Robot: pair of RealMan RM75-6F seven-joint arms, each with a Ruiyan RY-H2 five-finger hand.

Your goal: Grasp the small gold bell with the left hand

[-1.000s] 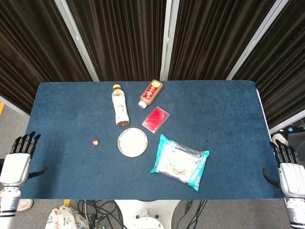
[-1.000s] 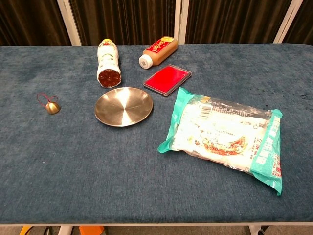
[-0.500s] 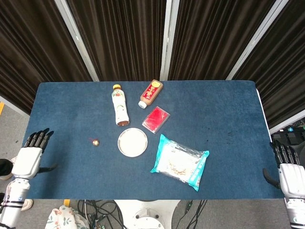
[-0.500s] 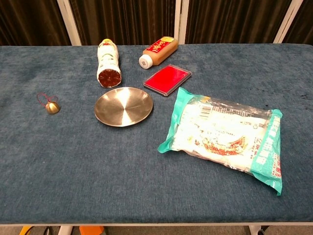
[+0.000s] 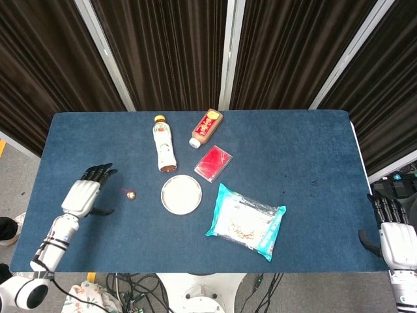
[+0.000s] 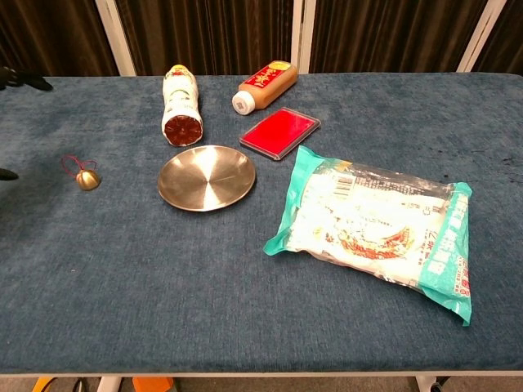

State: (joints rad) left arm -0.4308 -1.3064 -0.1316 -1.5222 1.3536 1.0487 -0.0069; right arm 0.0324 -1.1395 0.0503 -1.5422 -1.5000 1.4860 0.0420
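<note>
Our left hand (image 5: 83,193) shows in the head view over the blue table (image 5: 313,150), fingers spread apart and holding nothing, with the small gold bell (image 5: 131,194) just to its right and not touched; we see the bell lying on the cloth left of the round metal dish (image 5: 182,194). Our right hand (image 5: 393,233) sits off the table's far right edge, fingers extended and holding nothing. Behind the dish lie a white bottle (image 5: 165,144), a brown bottle (image 5: 206,128) and a red packet (image 5: 213,163), and a teal snack bag (image 5: 246,221) lies to the dish's right. In the chest view we find only dark fingertips (image 6: 18,77) at the left edge, the bell (image 6: 87,179) with its red cord near them on the cloth, the dish (image 6: 206,177) to its right
</note>
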